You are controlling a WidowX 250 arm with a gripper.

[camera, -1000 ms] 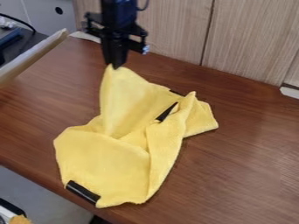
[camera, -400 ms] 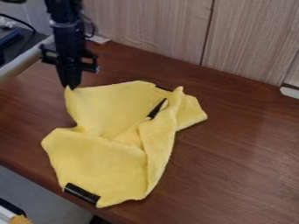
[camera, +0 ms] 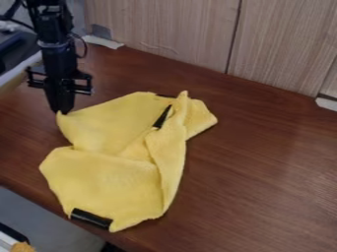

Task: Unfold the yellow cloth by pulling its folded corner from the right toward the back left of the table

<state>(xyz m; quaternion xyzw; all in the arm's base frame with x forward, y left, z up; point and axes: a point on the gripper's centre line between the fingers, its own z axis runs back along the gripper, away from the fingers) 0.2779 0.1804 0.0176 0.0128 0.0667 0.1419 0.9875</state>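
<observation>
Camera view: short black strip [camera: 91,218] at the near edge of a rumpled yellow cloth [camera: 112,179], lying partly folded on the brown wooden table [camera: 263,167]; black two-finger gripper [camera: 62,111] pinching its upper-left corner (tips together), pale wood-grain panels [camera: 171,29] behind

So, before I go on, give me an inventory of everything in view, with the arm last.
Soft yellow cloth: one, yellow, rumpled on the table
Dark strips: three showing, black, at the cloth's lower left edge, middle and top edge
Brown wood-grain table: one, brown, under the cloth
Wood-grain panels: at least two, light beige, behind the table
Tape-like pieces: two, whitish, table's back edge and right edge of view
Small rough object: one, tan, bottom left corner
Robot arm: one, black, upper left
Two-finger tool: one, black, closed on the cloth's upper left corner
</observation>
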